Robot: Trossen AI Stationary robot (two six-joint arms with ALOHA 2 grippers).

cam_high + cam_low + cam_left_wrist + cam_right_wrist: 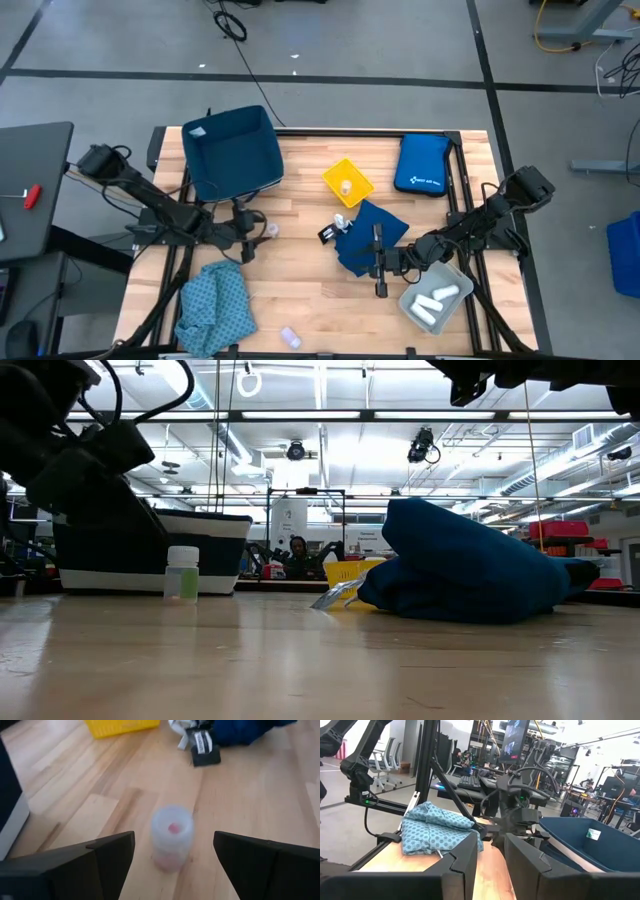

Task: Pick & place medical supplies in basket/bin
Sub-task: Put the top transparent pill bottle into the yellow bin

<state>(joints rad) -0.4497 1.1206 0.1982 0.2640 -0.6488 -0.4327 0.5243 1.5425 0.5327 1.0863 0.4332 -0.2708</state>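
A small clear vial (270,230) stands upright on the table; it also shows in the low view (182,572). My left gripper (174,845) is open and low over the table. Its fingers stand just short of the vial (171,837) without touching it. My right gripper (380,262) hovers at the near edge of the heaped navy cloth (370,235); in its wrist view (491,855) the fingers are open by a narrow gap and empty. The teal patterned cloth (215,305) lies at the near left. White rolls (440,298) lie in a grey bin (415,305).
A dark blue bin (232,150) stands at the far left, a small yellow basket (347,182) at the middle and a royal-blue pouch (422,165) at the far right. A black-and-white packet (335,228) lies beside the navy cloth. Another vial (290,337) lies near the front edge.
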